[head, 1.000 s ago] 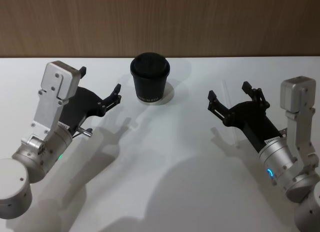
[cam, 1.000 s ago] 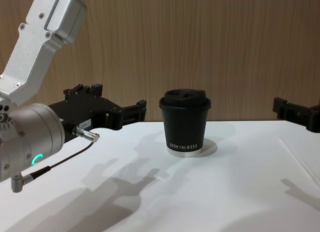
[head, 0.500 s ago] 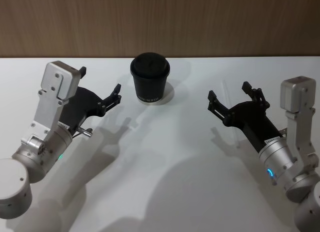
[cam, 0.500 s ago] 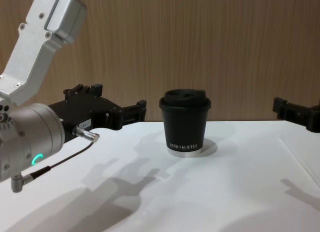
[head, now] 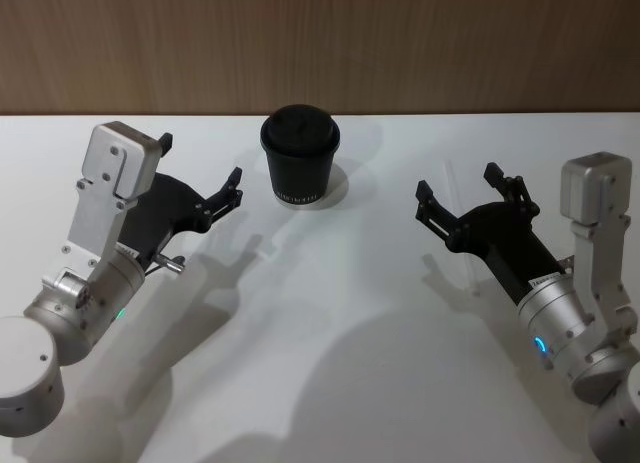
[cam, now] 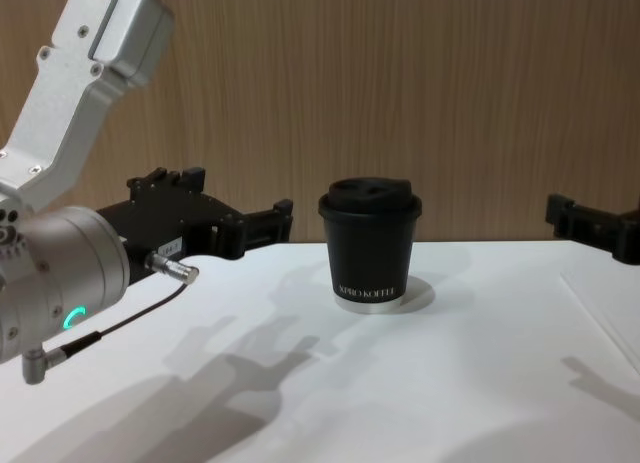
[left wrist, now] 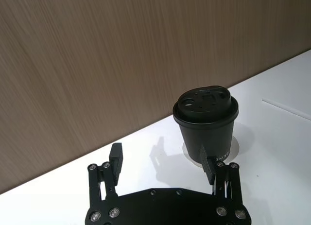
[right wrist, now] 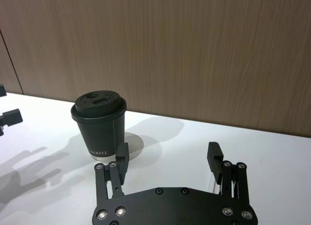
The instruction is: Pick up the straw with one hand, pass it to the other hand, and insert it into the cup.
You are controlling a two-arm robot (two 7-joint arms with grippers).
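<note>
straw [left wrist: 286, 110] | on table [head: 330, 363] beside right tool [head: 457, 180], fingers apart | left tool [head: 201, 159] apart too

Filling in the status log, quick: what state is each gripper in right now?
Left gripper: open, holding nothing.
Right gripper: open, holding nothing.

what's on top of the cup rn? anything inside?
A black domed lid caps the cup; nothing is stuck through it. The lid hides the inside. The straw lies on the table near the open right gripper; left gripper open, empty.
</note>
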